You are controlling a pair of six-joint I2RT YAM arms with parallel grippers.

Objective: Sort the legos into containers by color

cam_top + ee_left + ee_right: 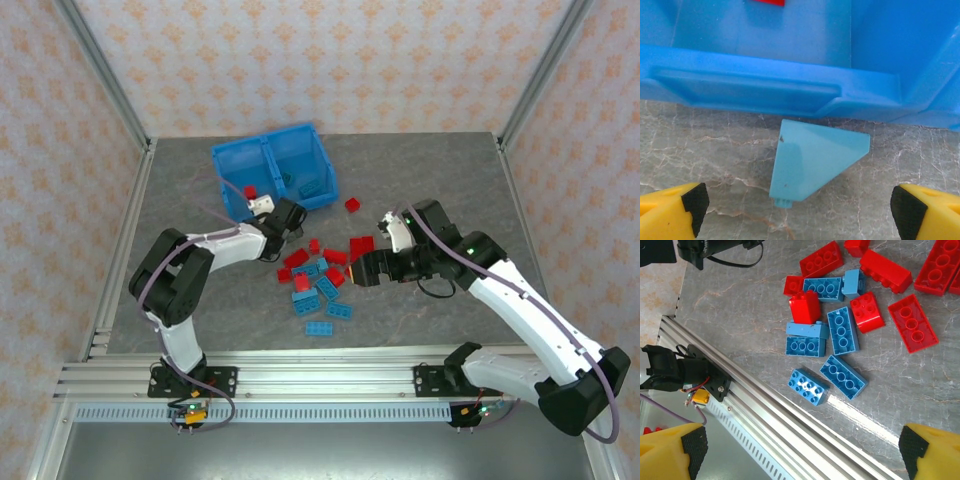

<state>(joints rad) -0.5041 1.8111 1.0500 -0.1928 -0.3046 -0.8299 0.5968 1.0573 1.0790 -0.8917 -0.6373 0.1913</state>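
- Left gripper (800,212) spread wide, its yellow fingers (675,205) either side of a light blue sloped brick (815,162) without touching it. The brick lies free on the grey table (715,150), just in front of the near wall of the blue bin (740,85).
- Seen from above, the left gripper (288,214) sits at the near edge of the bin (232,160), close to where the middle divider meets it.
- One red brick (250,190) lies in the bin's left compartment, close to the near wall. The right compartment holds blue bricks.
- Right gripper (802,452) also spread and holding nothing — it hangs over the loose legos (840,335), red and light blue mixed, several touching.
- Those legos (320,275) are scattered on the table in front of the bin and slightly to its right, with the right gripper (352,270) on the pile's right side.
- Apart from the pile, a lone red lego (352,205) rests just right of the bin — near its front corner.
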